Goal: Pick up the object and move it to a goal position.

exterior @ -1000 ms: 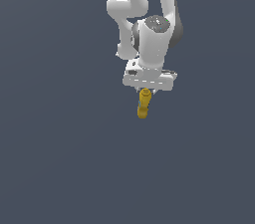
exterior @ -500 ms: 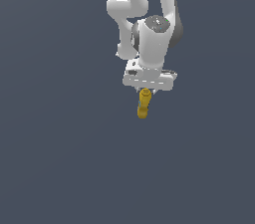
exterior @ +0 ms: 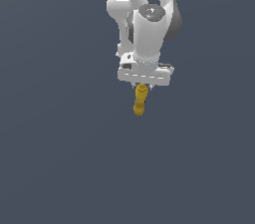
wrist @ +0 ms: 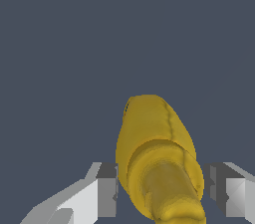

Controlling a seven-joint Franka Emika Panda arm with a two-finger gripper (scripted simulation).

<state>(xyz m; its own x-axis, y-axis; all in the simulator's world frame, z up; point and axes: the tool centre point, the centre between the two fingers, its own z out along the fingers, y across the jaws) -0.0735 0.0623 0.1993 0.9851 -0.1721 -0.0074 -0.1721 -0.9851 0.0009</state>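
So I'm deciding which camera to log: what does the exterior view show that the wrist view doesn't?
Only the exterior view shows the white arm above the tool, with the mustard bottle hanging below it. Only the wrist view gives a close look at both fingers flanking the mustard bottle, with a thin gap on one side. Both show the yellow bottle against the plain dark grey background.

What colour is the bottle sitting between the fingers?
Yellow. The mustard bottle shows best in the wrist view, filling the gap between the fingers.

Plain dark grey-blue floor (exterior: 60, 158)
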